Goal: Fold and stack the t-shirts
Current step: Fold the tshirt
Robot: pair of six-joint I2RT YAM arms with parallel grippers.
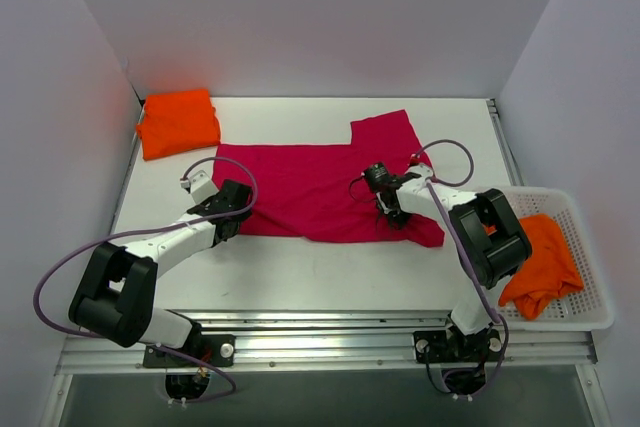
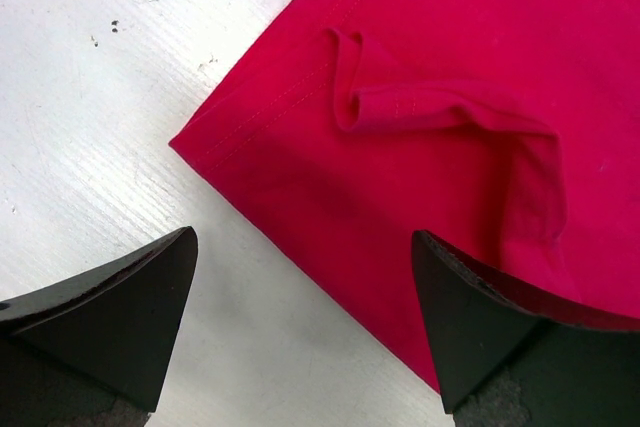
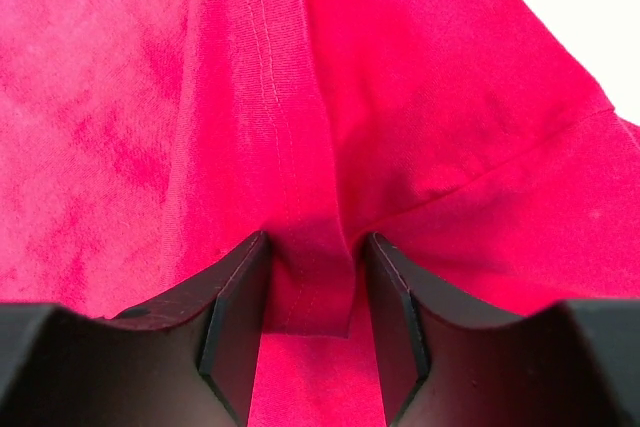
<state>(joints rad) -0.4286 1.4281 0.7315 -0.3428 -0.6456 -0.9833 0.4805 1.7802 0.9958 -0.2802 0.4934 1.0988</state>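
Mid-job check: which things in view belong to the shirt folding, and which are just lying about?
Belongs to the job:
- pink shirt, spread on the table
- folded orange shirt, far left corner
- crumpled orange shirt, lying in the basket

Just lying about:
- the white basket itself

Left arm (image 1: pixel 170 242) and right arm (image 1: pixel 485 232): white tubular links between bulky black joint housings. A purple cable (image 1: pixel 42 297) loops out at 9 o'clock of the left shoulder housing. A second purple cable (image 1: pixel 452 145) arches at 12 o'clock of the right forearm. Each black base plate (image 1: pixel 185 352) carries white round caps. Left gripper (image 2: pixel 303 237) and right gripper (image 3: pixel 316 237): matte black, wedge-shaped fingers (image 3: pixel 232 327) with flat inner faces.
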